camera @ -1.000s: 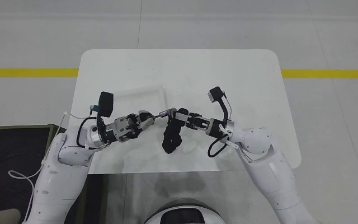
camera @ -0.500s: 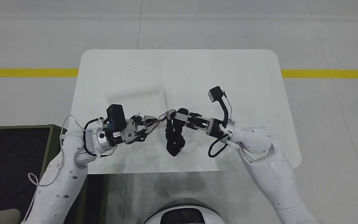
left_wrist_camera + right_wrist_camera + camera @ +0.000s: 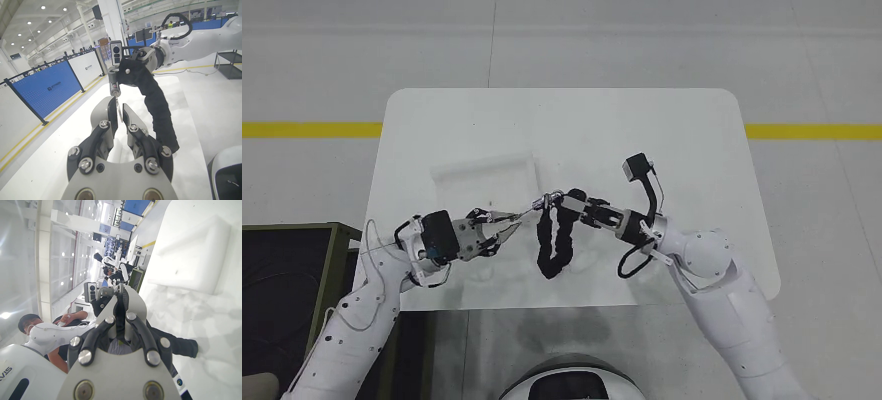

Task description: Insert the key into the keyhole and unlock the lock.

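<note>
A small metal lock (image 3: 114, 83) on a black fabric-sleeved cable (image 3: 550, 248) is held above the middle of the white table (image 3: 662, 130). My right gripper (image 3: 567, 203) is shut on the sleeve just behind the lock body. In the right wrist view its fingers (image 3: 132, 306) pinch the black cloth. The silver key (image 3: 119, 111) sits with its tip in the keyhole at the lock's end. My left gripper (image 3: 118, 103) has just opened around the key's head from the left side. The sleeve hangs down in a loop above the tabletop.
A clear shallow tray (image 3: 487, 165) lies on the table behind the left gripper, also seen as the tray (image 3: 189, 256) in the right wrist view. The table's front edge (image 3: 502, 305) runs close under both arms.
My left wrist has rolled around the key, swinging its camera from the far side to on top of the wrist, and the forearm dropped toward the front edge. The lock and sleeve shifted slightly.
</note>
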Available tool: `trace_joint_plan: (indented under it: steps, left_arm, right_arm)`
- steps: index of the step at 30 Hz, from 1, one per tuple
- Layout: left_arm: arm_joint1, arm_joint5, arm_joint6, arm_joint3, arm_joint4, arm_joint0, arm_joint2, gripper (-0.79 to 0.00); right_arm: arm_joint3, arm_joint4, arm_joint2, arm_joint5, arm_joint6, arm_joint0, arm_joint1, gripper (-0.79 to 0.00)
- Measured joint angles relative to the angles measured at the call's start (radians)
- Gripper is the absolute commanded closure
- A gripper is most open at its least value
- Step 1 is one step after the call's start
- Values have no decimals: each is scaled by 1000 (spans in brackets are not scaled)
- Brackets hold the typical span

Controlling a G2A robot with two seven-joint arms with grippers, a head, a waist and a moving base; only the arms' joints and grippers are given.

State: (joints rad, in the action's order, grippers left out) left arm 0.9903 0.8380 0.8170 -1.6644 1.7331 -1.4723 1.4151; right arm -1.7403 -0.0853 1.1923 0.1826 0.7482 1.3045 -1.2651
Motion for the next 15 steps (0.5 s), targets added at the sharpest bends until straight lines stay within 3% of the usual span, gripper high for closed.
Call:
trace_joint_plan:
  steps: [2,4,7,9,15]
  left_arm:
    - [-1,7,44,22,-24,-10,-1,-785]
    - [0,76,87,63,-121,-26,-13,-785]
    - [5,176,19,84,-373,-59,-93,-785]
    - [5,178,-11,83,-474,-58,-91,-785]
    - [5,174,-9,82,-443,-57,-78,-785]
  right_arm:
    - [-17,67,31,4,-57,15,6,0]
    - [-47,144,77,6,-121,40,13,0]
    - [-122,370,152,2,-229,94,29,0]
    - [-182,537,180,-2,-290,136,37,0]
    - [-341,1097,178,21,-437,264,57,0]
